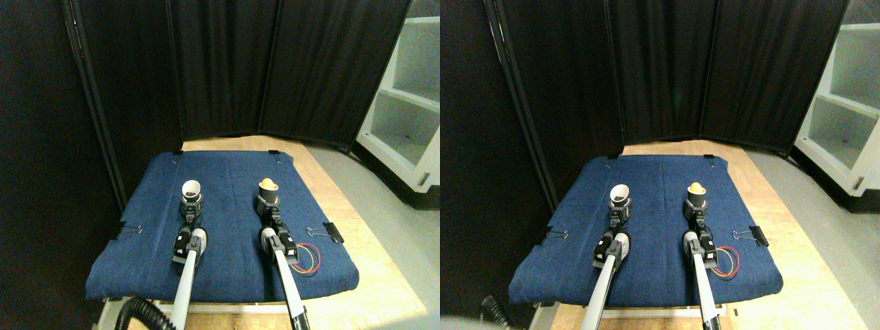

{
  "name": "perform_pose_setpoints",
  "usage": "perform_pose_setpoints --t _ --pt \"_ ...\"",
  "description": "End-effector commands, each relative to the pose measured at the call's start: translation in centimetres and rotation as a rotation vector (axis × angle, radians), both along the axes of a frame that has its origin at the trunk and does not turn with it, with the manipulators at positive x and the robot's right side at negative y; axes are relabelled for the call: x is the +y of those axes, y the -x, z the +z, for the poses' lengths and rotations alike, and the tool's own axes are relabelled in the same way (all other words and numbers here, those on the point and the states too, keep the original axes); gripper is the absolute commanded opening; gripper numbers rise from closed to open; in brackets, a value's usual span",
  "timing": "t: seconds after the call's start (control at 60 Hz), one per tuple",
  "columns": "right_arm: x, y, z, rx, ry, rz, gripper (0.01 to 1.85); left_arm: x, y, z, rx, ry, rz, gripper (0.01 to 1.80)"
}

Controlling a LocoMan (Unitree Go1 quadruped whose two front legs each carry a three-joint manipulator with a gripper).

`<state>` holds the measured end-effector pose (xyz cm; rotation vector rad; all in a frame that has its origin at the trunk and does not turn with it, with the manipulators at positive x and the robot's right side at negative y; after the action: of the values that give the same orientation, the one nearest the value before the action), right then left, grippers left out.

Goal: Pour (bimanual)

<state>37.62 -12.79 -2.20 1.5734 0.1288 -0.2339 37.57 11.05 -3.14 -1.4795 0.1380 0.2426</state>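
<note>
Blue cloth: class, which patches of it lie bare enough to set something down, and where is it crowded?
Bare patches on the blue cloth: the far strip behind the white cup and the cup with the orange ball, the lane between both arms, and the left edge. Crowded: the near right, with the binder clip and coloured wires.

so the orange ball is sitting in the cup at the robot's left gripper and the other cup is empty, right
Not quite: the stereo pair view shows the orange ball in the cup at the right gripper. The white cup at the left gripper looks empty.
</note>
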Motion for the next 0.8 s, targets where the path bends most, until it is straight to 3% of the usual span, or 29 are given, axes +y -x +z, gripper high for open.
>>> perform_pose_setpoints --t 0.017,0.117,0.217,0.4,0.8 --pt "0.3 -0.1 1.1 -0.065 -0.003 0.011 0.33 -0.2 -0.3 0.5 -0.034 -0.007 -0.02 0.33" --pt "0.5 0.0 1.4 -0.074 0.016 0.015 0.33 -0.1 -0.1 0.7 -0.037 -0.019 -0.024 0.33" --pt "0.7 -0.2 2.0 -0.139 0.113 0.05 0.33 0.0 0.2 1.3 -0.044 -0.017 -0.029 0.33" --pt "0.9 -0.6 3.4 -0.15 0.116 0.076 0.33 0.0 0.4 2.1 -0.04 -0.015 -0.067 0.33" --pt "0.9 -1.6 6.3 -0.215 0.186 0.108 0.33 -0.9 -0.5 4.4 -0.028 -0.05 -0.155 0.33"
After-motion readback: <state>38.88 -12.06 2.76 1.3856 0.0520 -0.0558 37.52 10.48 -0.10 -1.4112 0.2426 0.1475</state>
